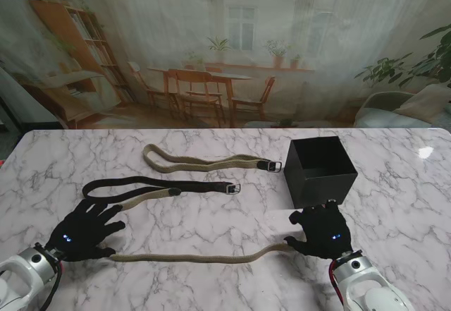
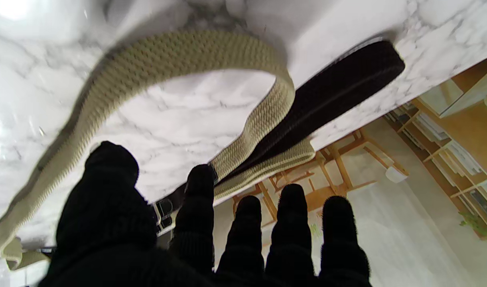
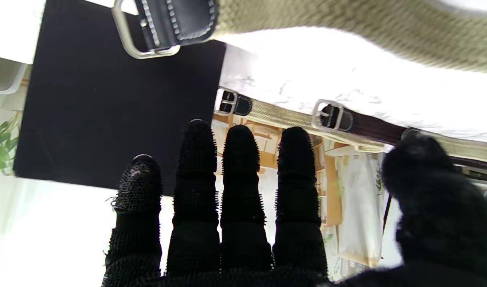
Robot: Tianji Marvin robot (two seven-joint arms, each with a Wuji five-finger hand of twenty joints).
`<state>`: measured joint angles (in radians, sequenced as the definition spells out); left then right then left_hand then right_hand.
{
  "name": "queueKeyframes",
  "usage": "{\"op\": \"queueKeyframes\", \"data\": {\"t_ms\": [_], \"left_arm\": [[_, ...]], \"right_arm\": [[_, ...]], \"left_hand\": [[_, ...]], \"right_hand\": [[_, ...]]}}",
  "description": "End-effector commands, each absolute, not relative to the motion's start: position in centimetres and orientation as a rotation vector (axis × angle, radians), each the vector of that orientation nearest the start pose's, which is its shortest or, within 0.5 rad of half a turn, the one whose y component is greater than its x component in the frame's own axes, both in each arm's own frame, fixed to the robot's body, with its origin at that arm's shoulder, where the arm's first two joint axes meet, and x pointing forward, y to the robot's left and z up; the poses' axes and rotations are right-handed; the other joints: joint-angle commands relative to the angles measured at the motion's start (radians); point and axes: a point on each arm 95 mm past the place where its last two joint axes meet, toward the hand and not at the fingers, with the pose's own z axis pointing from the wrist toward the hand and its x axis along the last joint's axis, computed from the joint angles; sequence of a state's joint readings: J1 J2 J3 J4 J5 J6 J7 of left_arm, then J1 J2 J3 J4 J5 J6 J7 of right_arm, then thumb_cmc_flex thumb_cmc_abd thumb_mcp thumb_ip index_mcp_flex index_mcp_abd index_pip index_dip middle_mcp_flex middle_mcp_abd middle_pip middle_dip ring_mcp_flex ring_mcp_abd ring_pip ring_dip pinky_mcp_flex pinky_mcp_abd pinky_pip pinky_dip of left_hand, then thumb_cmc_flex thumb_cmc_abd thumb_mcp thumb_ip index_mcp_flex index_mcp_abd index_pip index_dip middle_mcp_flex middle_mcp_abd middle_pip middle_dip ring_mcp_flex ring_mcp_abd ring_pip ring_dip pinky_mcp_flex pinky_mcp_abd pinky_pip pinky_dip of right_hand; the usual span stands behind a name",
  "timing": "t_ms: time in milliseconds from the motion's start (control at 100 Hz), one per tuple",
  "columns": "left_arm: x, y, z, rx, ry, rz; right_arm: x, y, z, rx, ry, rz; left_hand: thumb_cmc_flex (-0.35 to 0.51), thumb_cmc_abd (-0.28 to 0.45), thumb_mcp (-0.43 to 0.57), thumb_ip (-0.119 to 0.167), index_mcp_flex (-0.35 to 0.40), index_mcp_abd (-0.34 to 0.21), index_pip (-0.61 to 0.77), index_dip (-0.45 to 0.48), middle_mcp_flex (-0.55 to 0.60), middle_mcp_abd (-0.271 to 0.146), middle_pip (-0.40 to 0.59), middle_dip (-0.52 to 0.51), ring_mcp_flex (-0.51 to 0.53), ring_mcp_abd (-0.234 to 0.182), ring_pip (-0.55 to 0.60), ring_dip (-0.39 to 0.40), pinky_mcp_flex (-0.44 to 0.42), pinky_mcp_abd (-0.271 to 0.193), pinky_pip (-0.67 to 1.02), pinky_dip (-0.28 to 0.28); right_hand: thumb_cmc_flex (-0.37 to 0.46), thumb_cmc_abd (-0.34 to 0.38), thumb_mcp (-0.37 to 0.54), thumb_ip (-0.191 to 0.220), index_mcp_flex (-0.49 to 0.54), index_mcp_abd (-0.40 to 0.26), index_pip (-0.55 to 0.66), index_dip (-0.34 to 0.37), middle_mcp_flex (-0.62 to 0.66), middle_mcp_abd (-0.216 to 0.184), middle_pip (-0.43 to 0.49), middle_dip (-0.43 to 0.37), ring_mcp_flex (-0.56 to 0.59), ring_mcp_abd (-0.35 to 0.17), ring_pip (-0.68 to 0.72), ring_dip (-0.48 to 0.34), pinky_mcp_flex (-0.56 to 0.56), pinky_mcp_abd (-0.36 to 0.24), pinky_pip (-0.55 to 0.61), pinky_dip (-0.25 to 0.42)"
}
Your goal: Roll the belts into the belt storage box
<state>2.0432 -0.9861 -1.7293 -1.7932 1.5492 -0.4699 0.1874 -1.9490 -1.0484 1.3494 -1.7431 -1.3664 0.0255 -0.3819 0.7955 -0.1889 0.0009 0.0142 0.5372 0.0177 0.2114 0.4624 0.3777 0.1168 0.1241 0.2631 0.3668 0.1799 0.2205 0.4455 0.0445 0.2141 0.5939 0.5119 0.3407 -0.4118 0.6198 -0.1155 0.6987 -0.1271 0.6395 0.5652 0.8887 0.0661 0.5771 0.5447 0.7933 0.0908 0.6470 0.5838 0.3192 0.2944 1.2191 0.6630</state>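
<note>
Here a woven tan belt (image 1: 204, 258) stretches between both gloved hands: left hand (image 1: 83, 230) splayed, holding nothing; right hand (image 1: 323, 232) spread beside its buckle end, grasp unclear.

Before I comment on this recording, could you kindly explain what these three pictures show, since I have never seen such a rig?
This is a two-armed robot with black-gloved five-finger hands. The wide picture looks down from its stand at a marble table; the other two come from cameras on the wrists and appear upside down.

On the table lie three belts: a tan belt farthest from me, a black belt in the middle, and a long tan belt nearest me. The black storage box stands open on the right.

The left hand and right hand move above the table with fingers spread, the left at the bend of the nearest belt, the right by its buckle end. Neither seems to grip it, though the stand view does not settle that.
</note>
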Motion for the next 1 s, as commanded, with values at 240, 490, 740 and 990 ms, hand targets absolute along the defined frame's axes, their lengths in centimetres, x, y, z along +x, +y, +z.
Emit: {"op": "queueKeyframes", "data": {"t_ms": [240, 490, 740, 990], "left_arm": [[31.4, 11.2, -30.4, -0.624, 1.796, -1.225], [33.0, 9.9, -30.5, -0.665, 1.775, -1.271], [34.5, 8.0, -30.6, -0.707, 1.747, -1.345], [34.7, 7.4, -31.0, -0.718, 1.77, -1.349]], "right_arm": [[29.9, -5.0, -34.9, 0.856, 1.424, 1.239], [30.7, -6.1, -35.5, 0.84, 1.539, 1.127], [32.6, -6.3, -36.5, 0.805, 1.61, 1.088], [33.7, -6.6, -37.8, 0.802, 1.607, 1.074]], "left_hand": [[0.049, 0.125, -0.016, -0.026, 0.057, 0.012, 0.032, 0.025, 0.043, 0.031, -0.021, 0.007, 0.026, 0.021, -0.019, -0.001, 0.002, 0.048, -0.001, 0.012], [0.05, 0.138, -0.022, -0.027, 0.058, 0.017, 0.033, 0.029, 0.046, 0.034, -0.024, 0.009, 0.028, 0.021, -0.019, 0.0, 0.001, 0.053, 0.002, 0.012], [0.053, 0.146, -0.023, -0.026, 0.054, 0.023, 0.03, 0.031, 0.038, 0.035, -0.028, 0.012, 0.022, 0.02, -0.021, 0.001, -0.005, 0.051, -0.001, 0.01], [0.054, 0.149, -0.023, -0.026, 0.057, 0.022, 0.033, 0.035, 0.03, 0.036, -0.03, 0.013, 0.022, 0.019, -0.021, 0.002, -0.005, 0.052, -0.002, 0.01]], "right_hand": [[0.135, 0.042, 0.038, 0.051, -0.136, -0.029, -0.113, -0.059, -0.173, 0.059, -0.088, -0.051, -0.1, 0.033, -0.11, -0.061, -0.052, 0.017, -0.043, -0.021], [0.234, -0.091, 0.328, 0.063, -0.314, -0.131, -0.229, -0.193, -0.331, 0.084, -0.198, -0.161, -0.185, 0.04, -0.261, -0.143, -0.095, 0.019, -0.105, -0.027], [0.184, -0.151, 0.366, 0.042, -0.246, -0.148, -0.124, -0.207, -0.395, 0.094, -0.213, -0.201, -0.217, 0.038, -0.298, -0.165, -0.109, 0.017, -0.134, -0.038], [0.192, -0.2, 0.323, -0.091, -0.083, -0.134, 0.152, -0.06, -0.349, 0.048, -0.178, -0.209, -0.192, 0.031, -0.313, -0.189, -0.104, 0.032, -0.144, -0.049]]}}
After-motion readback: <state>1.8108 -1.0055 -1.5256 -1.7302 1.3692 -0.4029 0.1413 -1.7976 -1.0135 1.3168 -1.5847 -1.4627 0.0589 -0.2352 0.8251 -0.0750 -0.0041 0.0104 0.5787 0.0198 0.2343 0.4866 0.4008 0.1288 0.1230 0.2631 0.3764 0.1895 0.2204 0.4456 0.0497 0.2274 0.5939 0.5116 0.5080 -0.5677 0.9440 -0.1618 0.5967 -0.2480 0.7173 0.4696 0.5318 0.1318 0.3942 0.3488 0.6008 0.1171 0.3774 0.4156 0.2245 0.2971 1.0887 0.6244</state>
